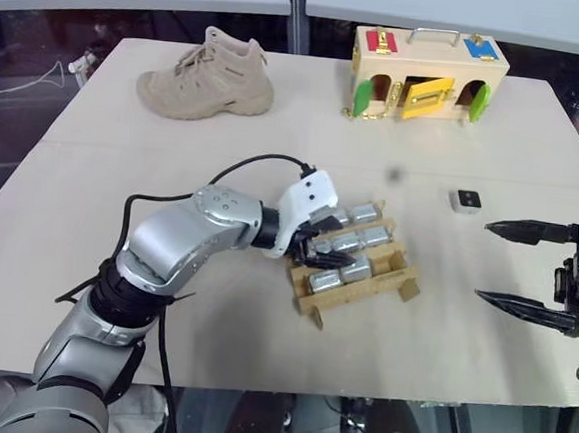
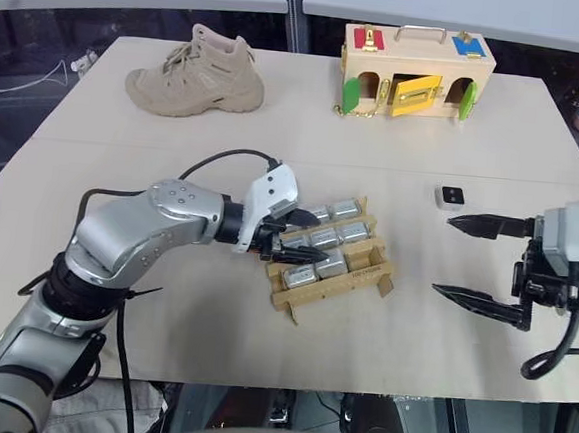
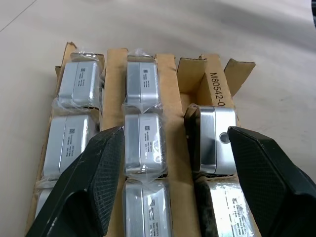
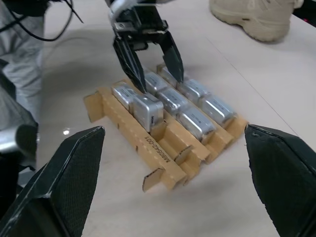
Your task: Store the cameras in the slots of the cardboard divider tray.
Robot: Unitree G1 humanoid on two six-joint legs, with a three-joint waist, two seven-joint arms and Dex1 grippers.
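Tan boot [image 1: 208, 76] far left, then L gripper [image 2: 285, 244] part-open w/ nothing gripped, fingers over tray [image 2: 360, 279] mid-table, its slots w/ cameras [image 2: 345, 209] bar one empty, latch box [image 1: 428, 75] behind, one loose camera [image 1: 465, 200] near wide-open, empty R gripper [image 1: 501, 263].

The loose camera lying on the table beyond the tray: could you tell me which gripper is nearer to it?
The right. The right gripper hangs open just beside the loose camera, apart from it. The left gripper is over the cardboard divider tray, farther off.
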